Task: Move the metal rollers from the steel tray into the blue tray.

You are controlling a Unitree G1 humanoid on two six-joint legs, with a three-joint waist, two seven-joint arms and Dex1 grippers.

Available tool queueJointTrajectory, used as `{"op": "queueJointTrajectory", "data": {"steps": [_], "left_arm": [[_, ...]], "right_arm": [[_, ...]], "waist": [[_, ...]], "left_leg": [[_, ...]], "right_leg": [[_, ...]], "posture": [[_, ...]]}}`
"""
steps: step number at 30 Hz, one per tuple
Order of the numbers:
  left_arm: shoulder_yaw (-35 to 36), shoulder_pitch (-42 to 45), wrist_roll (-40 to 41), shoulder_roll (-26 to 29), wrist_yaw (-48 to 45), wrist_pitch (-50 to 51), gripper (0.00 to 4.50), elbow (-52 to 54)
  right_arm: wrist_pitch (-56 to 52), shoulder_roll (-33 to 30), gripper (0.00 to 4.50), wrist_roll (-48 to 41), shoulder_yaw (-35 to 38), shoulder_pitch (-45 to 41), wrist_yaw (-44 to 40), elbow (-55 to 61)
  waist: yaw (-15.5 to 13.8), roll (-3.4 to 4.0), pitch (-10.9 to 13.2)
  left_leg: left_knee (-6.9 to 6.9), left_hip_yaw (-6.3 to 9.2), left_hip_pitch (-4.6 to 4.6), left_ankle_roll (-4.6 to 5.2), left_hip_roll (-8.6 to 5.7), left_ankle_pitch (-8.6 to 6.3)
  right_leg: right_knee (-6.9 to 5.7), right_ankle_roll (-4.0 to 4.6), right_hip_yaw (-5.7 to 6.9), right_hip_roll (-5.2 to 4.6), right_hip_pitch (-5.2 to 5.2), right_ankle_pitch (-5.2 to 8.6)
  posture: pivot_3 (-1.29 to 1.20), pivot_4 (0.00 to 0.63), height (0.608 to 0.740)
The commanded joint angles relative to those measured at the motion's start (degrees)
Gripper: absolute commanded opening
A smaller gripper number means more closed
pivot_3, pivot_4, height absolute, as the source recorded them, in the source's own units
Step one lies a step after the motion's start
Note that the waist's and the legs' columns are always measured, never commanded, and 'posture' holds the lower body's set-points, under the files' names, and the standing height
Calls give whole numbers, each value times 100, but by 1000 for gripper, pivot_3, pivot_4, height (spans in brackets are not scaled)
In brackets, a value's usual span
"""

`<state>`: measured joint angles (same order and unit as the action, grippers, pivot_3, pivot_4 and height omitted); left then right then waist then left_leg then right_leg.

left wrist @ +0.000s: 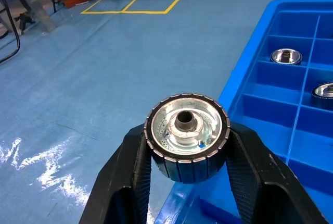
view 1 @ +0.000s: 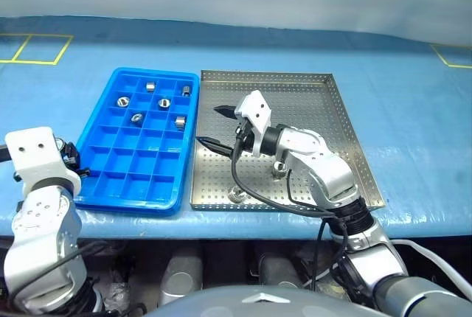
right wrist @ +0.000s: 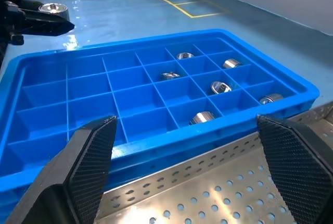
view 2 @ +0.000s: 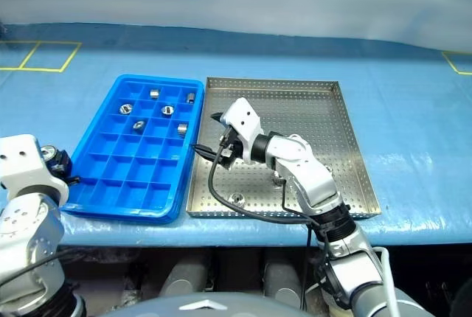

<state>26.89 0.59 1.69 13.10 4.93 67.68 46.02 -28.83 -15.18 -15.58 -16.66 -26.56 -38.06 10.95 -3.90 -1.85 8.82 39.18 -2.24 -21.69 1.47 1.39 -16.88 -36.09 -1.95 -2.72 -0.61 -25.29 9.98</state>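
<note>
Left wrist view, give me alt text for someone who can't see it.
Two black fingers of the left gripper clamp a small shiny silver metal roller, its hollow hub facing the camera. It is over the light-blue table covering, just outside the bright blue plastic grid tray, where two more rollers sit in separate compartments.

One blue tray (view 1: 110, 184) and one steel tray (view 1: 324, 110) lie on the table. Five rollers sit in the blue tray (view 1: 150, 86) (view 1: 122, 101) (view 1: 164, 102) (view 1: 136, 117) (view 1: 181, 120), plus possibly a sixth (view 1: 186, 90). Two rollers sit in the steel tray (view 1: 237, 195) (view 1: 279, 169). One roller (left wrist: 186, 135) is in the left gripper (left wrist: 187, 153).
</note>
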Motion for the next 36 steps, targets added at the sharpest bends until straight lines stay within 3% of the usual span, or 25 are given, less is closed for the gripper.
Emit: {"op": "queueJointTrajectory", "data": {"steps": [1,19,33,36], "left_arm": [[0,132,-199,-29,143,-513,1988,-417],[-396,998,-362,2,270,-1239,1988,-1896],[-651,981,-295,67,-55,-1319,1988,-1986],[-671,986,-338,74,-38,-1316,2729,-2009]], "right_arm": [[51,-23,4500,-5,158,30,80,295],[26,-112,4500,-3,176,139,263,429],[46,-141,4500,25,214,227,340,531],[81,-130,4500,31,219,226,327,531]], "waist": [[5,0,0],[151,-1,0],[176,-1,0],[177,-1,0]], "left_leg": [[-3,4,-1,-2,1,1],[-2,26,-8,-8,4,4],[-2,27,-12,-8,10,4],[-2,27,-12,-8,10,4]], "right_leg": [[0,1,5,0,-1,1],[1,-2,26,-3,5,-2],[1,-6,25,-5,2,-5],[1,-7,26,-5,1,-5]], "posture": [[192,150,740],[144,150,740],[122,150,740],[122,150,740]]}}
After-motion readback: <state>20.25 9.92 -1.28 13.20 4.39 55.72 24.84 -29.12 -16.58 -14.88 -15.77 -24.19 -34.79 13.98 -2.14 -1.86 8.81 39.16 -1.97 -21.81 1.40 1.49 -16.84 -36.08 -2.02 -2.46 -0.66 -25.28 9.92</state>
